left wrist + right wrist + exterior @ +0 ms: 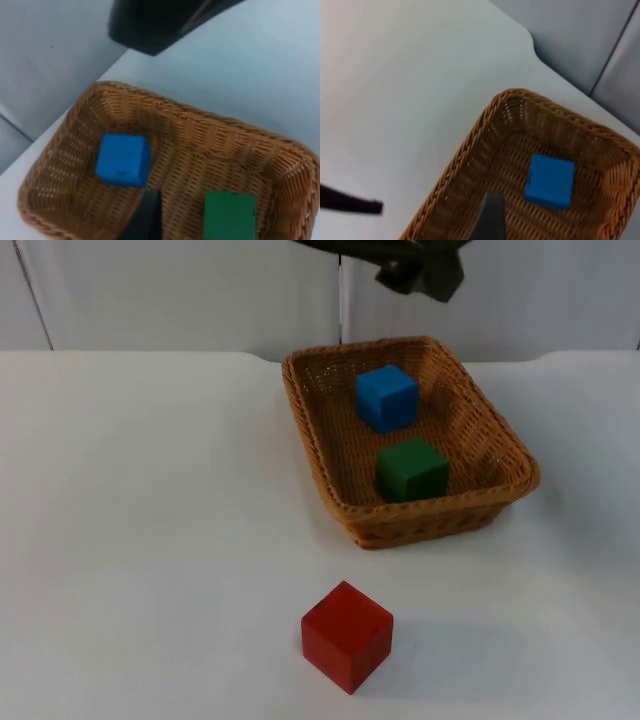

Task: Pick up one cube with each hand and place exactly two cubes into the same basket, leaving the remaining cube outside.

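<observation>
Cubes: the blue cube (387, 397) and the green cube (411, 469) lie apart inside the basket (310, 405), blue toward the far end and green toward the near rim, neither held by any jaws; both pairs of jaws are part open. Both grippers hang above the basket's far end, each wrist view looking down into it onto the blue cube (123, 160) (550, 180), the left also onto the green cube (229, 216). A dark part of the robot (425, 270) shows high over the far rim. Outward, the red cube (346, 635) rests alone on the worktop (150, 540), well apart from the basket. Judged risk: the count appears met, so a further descent could snag the weave, or a third pick would spoil the count.
</observation>
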Available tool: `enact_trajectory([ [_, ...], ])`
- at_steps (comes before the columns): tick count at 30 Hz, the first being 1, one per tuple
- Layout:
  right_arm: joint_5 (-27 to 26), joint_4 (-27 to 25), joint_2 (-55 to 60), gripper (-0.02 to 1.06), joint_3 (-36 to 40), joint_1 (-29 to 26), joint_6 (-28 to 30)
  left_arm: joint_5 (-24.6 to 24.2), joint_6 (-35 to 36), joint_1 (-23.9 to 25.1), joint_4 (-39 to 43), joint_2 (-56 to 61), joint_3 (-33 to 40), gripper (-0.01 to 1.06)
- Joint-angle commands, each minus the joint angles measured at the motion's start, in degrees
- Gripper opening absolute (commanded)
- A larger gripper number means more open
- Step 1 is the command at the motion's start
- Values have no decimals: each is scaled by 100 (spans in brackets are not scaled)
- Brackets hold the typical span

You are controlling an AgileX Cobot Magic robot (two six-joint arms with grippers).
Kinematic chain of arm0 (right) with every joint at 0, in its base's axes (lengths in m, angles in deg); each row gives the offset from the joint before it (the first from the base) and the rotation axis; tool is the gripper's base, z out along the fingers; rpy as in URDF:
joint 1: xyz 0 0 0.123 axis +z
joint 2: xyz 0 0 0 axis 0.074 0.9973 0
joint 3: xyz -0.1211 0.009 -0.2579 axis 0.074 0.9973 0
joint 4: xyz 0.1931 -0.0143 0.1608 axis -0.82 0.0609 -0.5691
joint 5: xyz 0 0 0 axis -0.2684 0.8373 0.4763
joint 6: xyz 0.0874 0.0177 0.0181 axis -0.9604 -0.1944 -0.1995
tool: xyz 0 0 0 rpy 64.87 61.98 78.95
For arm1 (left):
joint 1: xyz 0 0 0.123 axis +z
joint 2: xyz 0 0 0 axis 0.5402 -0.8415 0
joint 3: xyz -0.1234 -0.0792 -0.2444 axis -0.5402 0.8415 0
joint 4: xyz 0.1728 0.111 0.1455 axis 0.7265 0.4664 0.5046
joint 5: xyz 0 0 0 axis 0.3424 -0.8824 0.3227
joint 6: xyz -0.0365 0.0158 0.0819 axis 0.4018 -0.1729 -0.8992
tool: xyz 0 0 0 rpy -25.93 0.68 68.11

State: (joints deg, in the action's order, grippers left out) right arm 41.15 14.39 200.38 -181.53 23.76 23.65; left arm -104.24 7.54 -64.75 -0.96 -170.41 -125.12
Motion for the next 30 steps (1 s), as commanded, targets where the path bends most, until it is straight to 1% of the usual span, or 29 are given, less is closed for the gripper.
enact_trajectory([
  [1,126,-74,-75,72,-24,0,69,-77,56,110,34,156,149,93],
  [3,160,-113,-75,72,-24,0,69,57,56,213,-2,284,393,93],
  [4,160,-113,-75,72,-24,0,69,57,56,213,-2,284,393,93],
  [7,160,-349,-75,72,-14,0,69,356,56,415,-69,551,887,93],
  [12,160,-401,-75,72,-14,0,69,357,56,540,-132,930,1334,93],
  [15,160,-338,-75,72,-14,0,37,235,56,540,-176,1071,1447,93],
  [18,160,-350,-85,72,-4,0,-108,-42,56,540,-185,1286,1536,93],
  [22,160,-368,-165,72,53,12,-108,-284,56,540,-189,1458,1624,93],
  [24,160,-368,-372,72,330,21,-108,-357,56,540,-189,1548,1714,93],
  [26,160,-356,-671,72,787,21,-31,-369,56,540,-222,1719,1855,93],
  [27,160,-356,-671,72,787,21,-31,-369,56,540,-222,1719,1855,93],
  [28,160,-342,-878,72,1102,21,16,-381,56,540,-261,1854,1957,93],
  [29,-34,-331,-1187,72,1600,21,136,-380,56,540,-288,1921,1997,93],
  [30,-163,-331,-1356,72,1867,21,200,-411,56,540,-318,1997,2021,93],
])
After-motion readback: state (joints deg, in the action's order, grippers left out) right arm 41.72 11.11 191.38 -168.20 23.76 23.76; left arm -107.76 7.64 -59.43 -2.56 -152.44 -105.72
